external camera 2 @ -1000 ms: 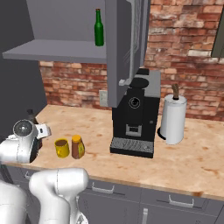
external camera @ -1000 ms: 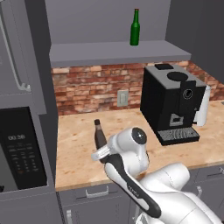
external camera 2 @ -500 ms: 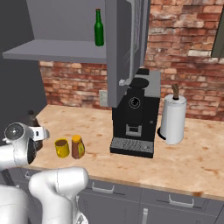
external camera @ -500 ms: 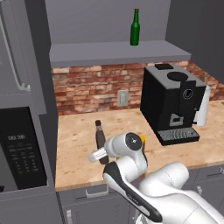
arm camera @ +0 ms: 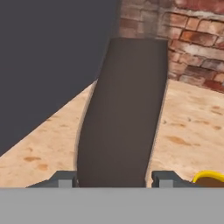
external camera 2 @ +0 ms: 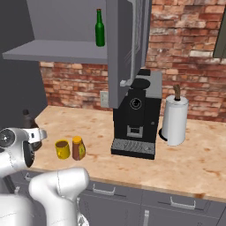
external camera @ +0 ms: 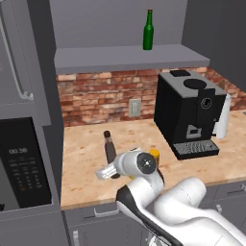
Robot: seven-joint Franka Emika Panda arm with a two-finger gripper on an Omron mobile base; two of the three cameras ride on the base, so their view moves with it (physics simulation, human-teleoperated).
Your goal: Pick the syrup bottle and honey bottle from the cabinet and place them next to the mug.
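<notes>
Your gripper [arm camera: 113,178] is clamped on the syrup bottle [arm camera: 120,113], which sits between its fingertips, just left of the mug [external camera 2: 62,149].

Since a second ago the hand shifts slightly lower and toward the front, while the syrup bottle [external camera: 110,153] stays about where it was on the bench [external camera: 86,144]. In the left base view the hand's round joint, earlier level with the machine's drip tray, now sits lower and nearer the bench's front edge. In the right base view the hand slides away from the mug [external camera 2: 62,149], which now stands fully uncovered beside the honey bottle [external camera 2: 78,148].
</notes>
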